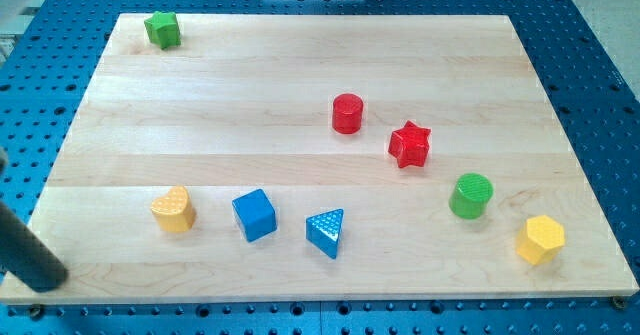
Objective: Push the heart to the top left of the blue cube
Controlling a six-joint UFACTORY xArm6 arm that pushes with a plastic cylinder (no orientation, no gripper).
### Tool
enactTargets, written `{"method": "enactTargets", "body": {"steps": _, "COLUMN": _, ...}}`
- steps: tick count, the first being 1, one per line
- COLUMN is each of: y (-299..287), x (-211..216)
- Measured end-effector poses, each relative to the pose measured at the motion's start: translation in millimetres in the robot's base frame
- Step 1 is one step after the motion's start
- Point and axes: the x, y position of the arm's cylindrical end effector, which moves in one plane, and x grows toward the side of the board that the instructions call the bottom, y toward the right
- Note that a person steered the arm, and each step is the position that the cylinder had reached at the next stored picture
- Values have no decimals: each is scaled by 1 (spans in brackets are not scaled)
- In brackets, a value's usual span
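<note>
heart [173, 209], yellow-orange, upright, just left of blue cube [254, 215]; my tip [50, 278] well left; end effector: rod, no jaws

Green star [162, 29] at tabletop [300, 75] top left. Red cylinder [347, 113] near red star [409, 145]. Green cylinder [471, 195], yellow hexagon [540, 239], blue triangle [327, 232] low.

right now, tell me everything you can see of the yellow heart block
The yellow heart is a small, chunky block with a textured top face and smooth orange-yellow sides, plastic by its look. It lies flat on the wooden board, near the view's bottom left, lobes toward the view's top left. Nothing touches it: the blue cube sits apart to its right, and my tip rests off to its lower left, also apart.
</note>
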Motion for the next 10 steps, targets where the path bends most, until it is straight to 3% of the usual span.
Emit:
{"method": "enactTargets", "body": {"steps": 1, "y": 42, "x": -3}}
{"method": "enactTargets", "body": {"steps": 3, "y": 84, "x": -83}}
{"method": "enactTargets", "body": {"steps": 4, "y": 96, "x": -87}}
{"method": "enactTargets", "body": {"steps": 8, "y": 95, "x": -81}}
{"method": "enactTargets", "body": {"steps": 10, "y": 108, "x": -42}}
